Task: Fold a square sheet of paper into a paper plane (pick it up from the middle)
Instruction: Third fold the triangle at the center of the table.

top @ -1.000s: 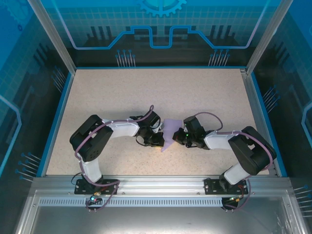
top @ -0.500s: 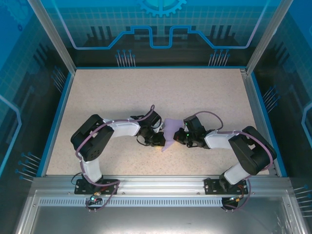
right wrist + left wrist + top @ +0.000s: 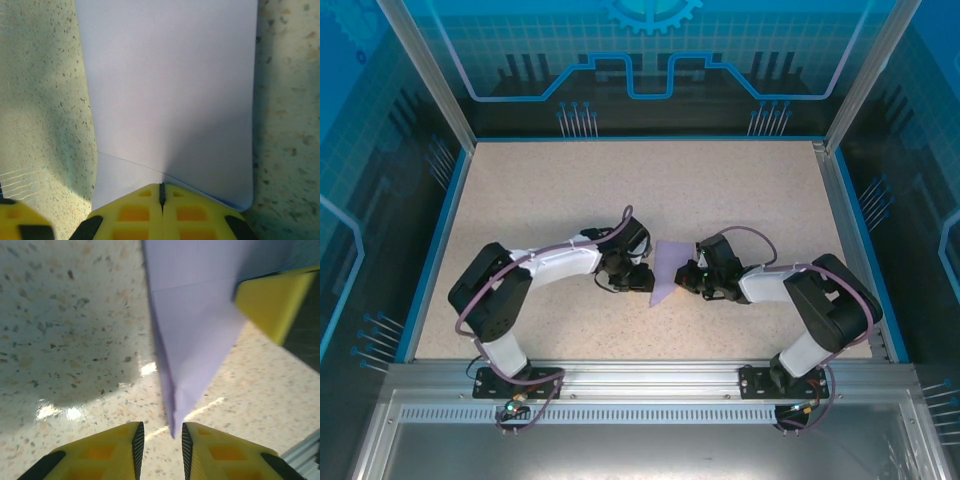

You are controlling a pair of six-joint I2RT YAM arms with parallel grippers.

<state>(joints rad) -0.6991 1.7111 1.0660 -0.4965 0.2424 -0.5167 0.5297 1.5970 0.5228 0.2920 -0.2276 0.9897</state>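
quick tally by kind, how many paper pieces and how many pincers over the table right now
sheet of purple paper: 1
pincers: 2 (left pincer, right pincer)
total: 3

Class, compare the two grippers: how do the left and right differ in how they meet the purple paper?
The left gripper has its jaws apart, the paper's pointed tip just at the gap; the right gripper is shut on the paper's edge. Both have yellow fingers.
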